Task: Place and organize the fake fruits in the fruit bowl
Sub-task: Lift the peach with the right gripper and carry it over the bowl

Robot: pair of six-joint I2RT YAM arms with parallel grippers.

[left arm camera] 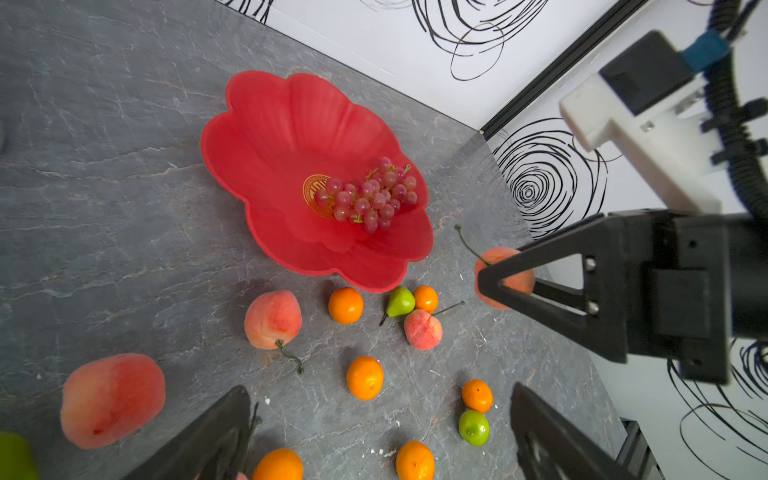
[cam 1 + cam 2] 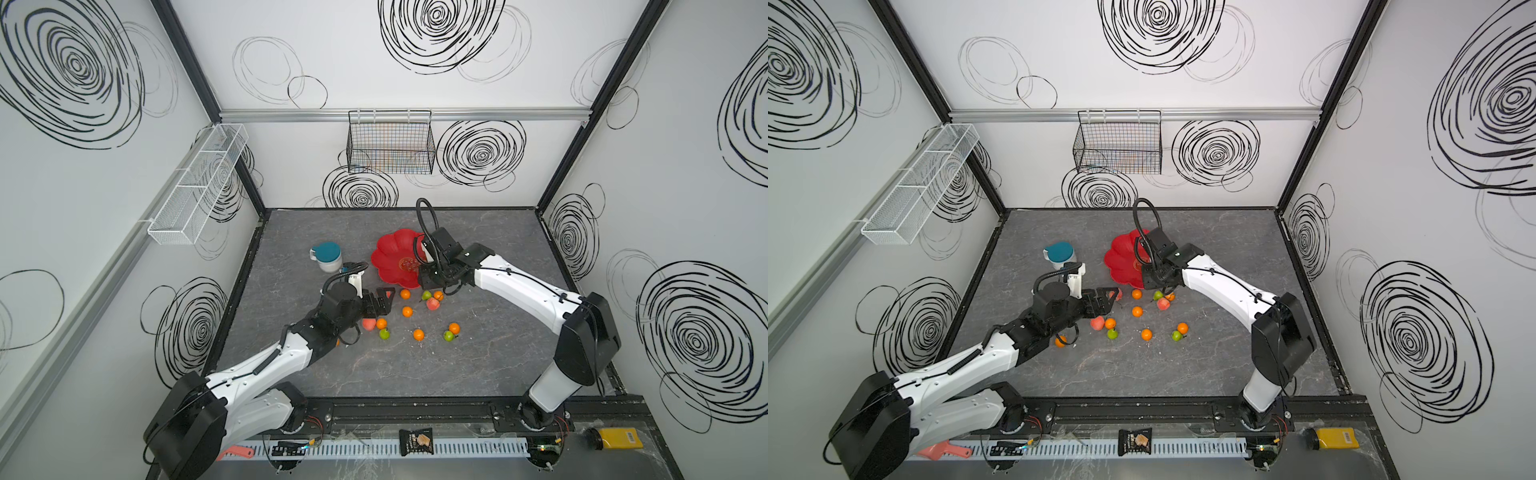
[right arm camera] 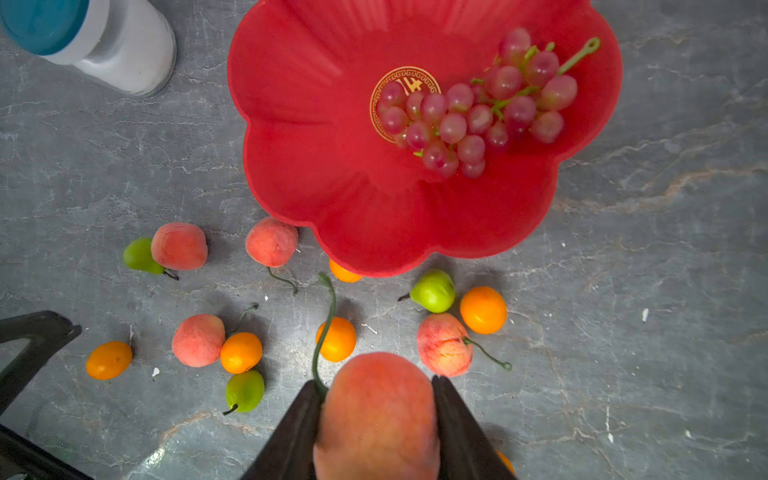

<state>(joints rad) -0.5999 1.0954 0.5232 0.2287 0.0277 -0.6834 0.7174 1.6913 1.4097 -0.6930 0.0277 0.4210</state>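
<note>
Listing from beside the table (image 3: 665,291): right gripper (image 3: 374,381), fingers clamped on both flanks of one peach (image 3: 376,419), whose green stem curls out past one fingertip. The held peach appears raised off the table, short of the fruit bowl (image 3: 316,174), whose near rim lies just beyond the fingertips. Fruit bowl: red, petal-edged, holding the grape bunch (image 3: 469,116), which lies partly over the gold emblem (image 3: 405,79). Left gripper (image 1: 380,388): fingers spread wide apart, gripping nothing. One orange (image 1: 365,377) sits on the table just past the gap between them, a green pear (image 1: 473,427) lies inside the gap nearer one finger, and a second peach (image 1: 112,401) lies outside the opposite finger. Other peaches, oranges and pears lie loose on the table between both pairs of fingers and the bowl. Hidden or hard to make out: in both top views the right gripper's fingers and the held peach are covered by its own wrist, and the grape bunch is largely covered by the arm. The held peach is cut off at the picture's edge in the right wrist view. A half-hidden orange (image 3: 344,272) is tucked under the bowl's rim, and an orange sliver (image 3: 505,461) shows behind one right finger. A green fruit (image 1: 12,457) is cut off, kind not determinable. The white mug (image 3: 120,54) with teal lid is cut off, well beyond the fingertips.
</note>
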